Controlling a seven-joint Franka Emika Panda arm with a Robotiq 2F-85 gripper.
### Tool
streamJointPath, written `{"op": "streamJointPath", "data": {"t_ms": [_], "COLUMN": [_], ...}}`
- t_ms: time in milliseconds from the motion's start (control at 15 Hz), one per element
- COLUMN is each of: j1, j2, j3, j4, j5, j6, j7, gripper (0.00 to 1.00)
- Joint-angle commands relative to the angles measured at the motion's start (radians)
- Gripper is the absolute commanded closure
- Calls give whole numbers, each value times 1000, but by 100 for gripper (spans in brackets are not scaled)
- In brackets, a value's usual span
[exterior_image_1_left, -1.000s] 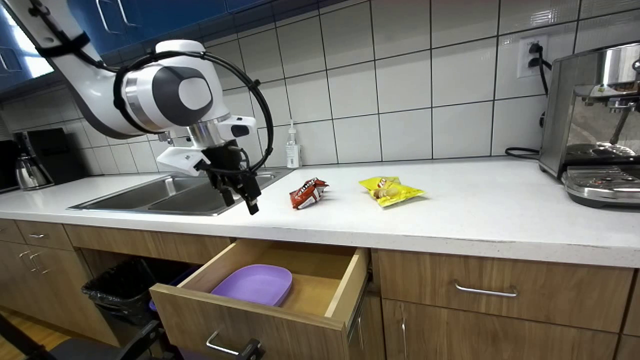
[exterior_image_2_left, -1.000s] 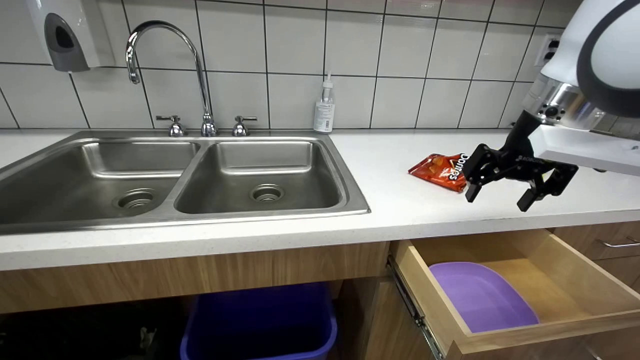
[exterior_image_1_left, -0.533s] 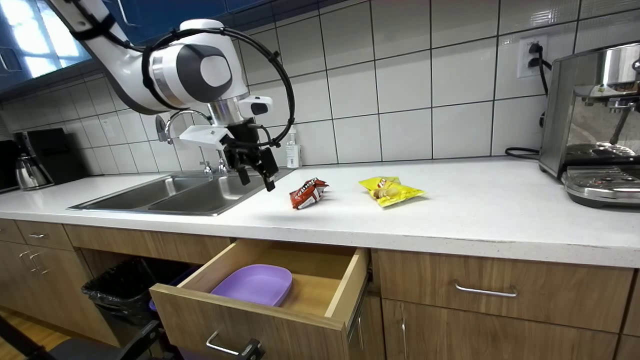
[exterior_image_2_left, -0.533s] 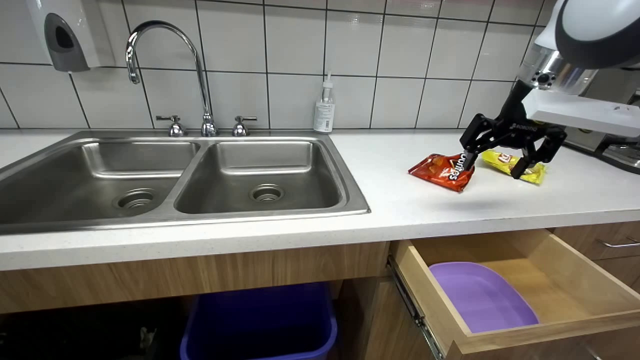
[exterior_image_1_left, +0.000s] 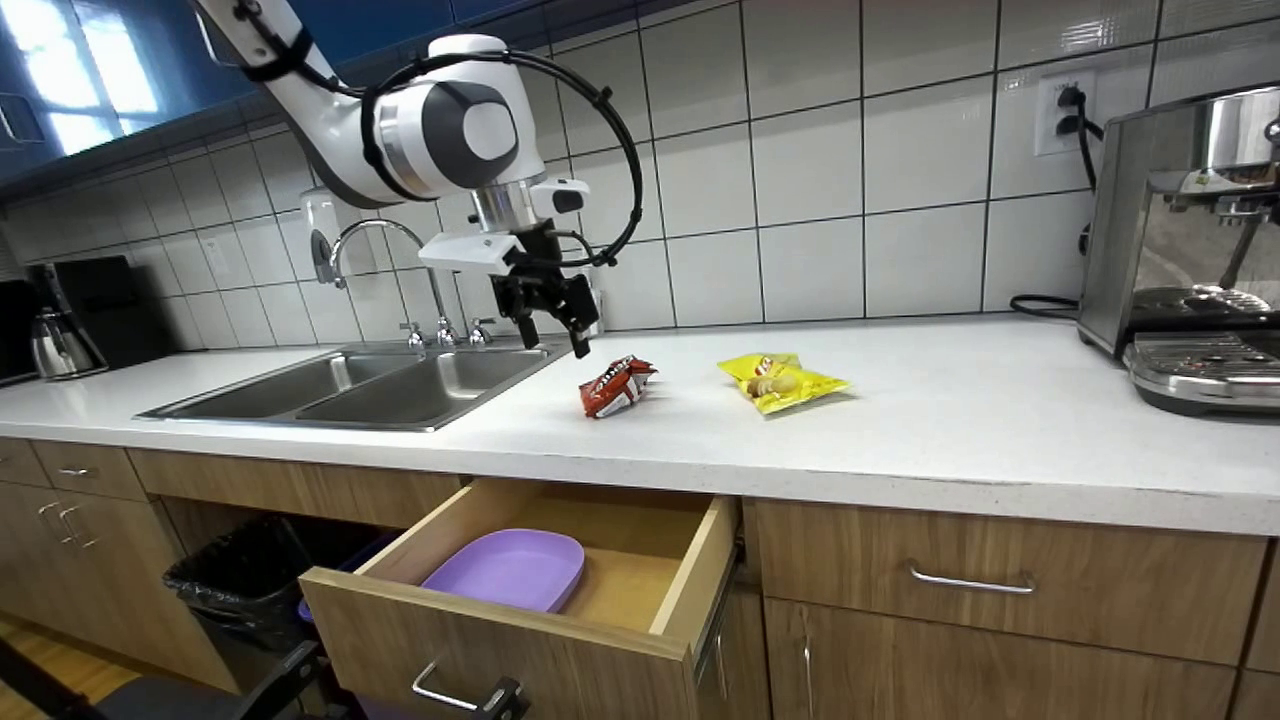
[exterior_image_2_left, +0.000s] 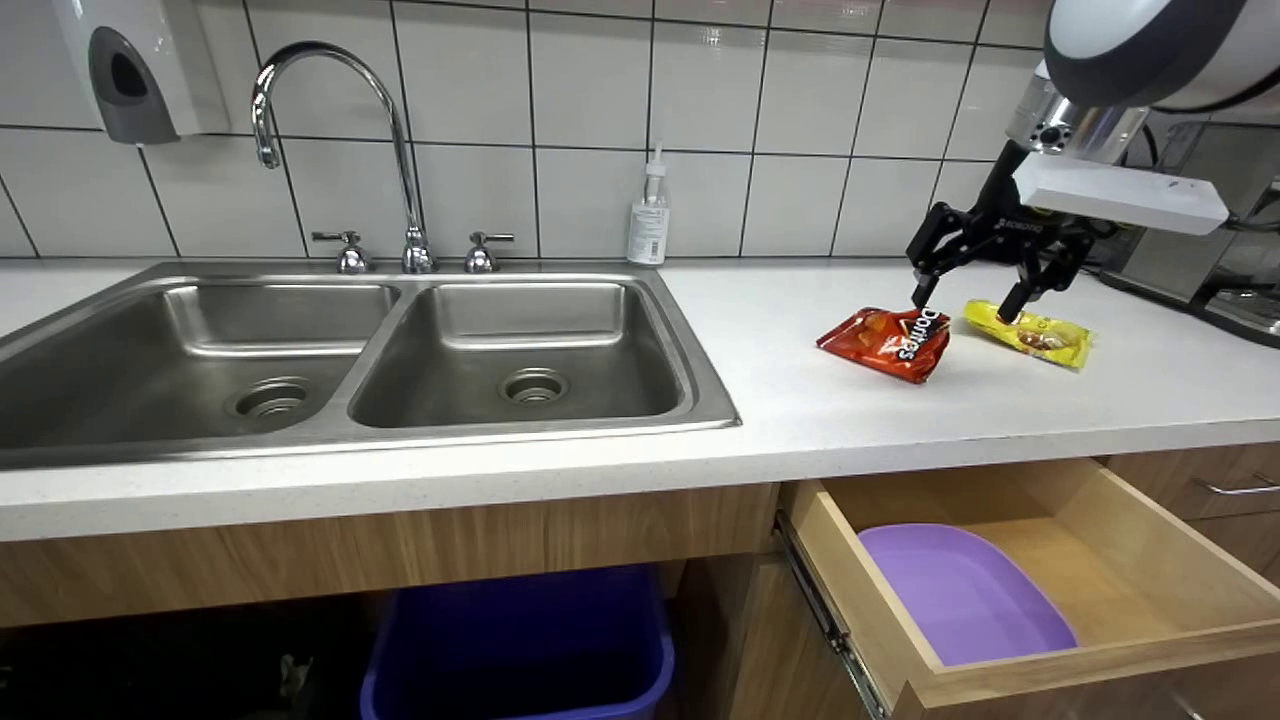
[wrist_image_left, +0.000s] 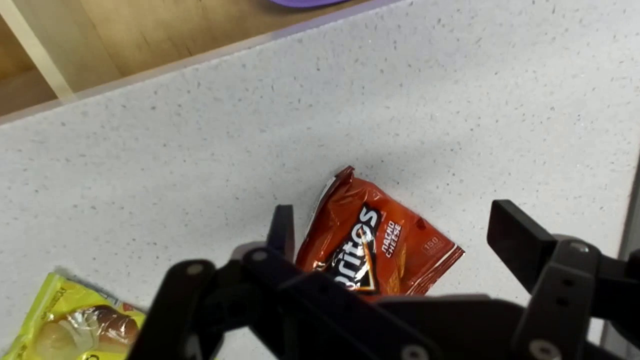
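Fingers (wrist_image_left: 521, 244) hang spread — above the Doritos bag (wrist_image_left: 382, 245).

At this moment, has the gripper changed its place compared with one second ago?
Yes. In an exterior view, the gripper has moved up and toward the picture's right, judged against the sink.

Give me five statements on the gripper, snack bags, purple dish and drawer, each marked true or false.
1. The gripper is open. True.
2. The red Doritos bag and the yellow snack bag both lie on the counter. True.
3. In the wrist view, the yellow snack bag shows within the gripper's opening. False: the red Doritos bag does, partly hidden; the yellow one is at lower left.
4. A purple dish lies in the drawer. True.
5. The drawer is shut. False: it is pulled open.
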Motion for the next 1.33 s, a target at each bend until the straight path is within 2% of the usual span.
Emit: {"op": "streamJointPath", "data": {"t_ms": [0,1267], "j1": [-22,-49], "j2": [86,477], "j3": [2,3], "j4": [138,699], "j5": [27,17], "j6": [-75,-313], "j7": [-63,-89], "gripper": [0,0]}}
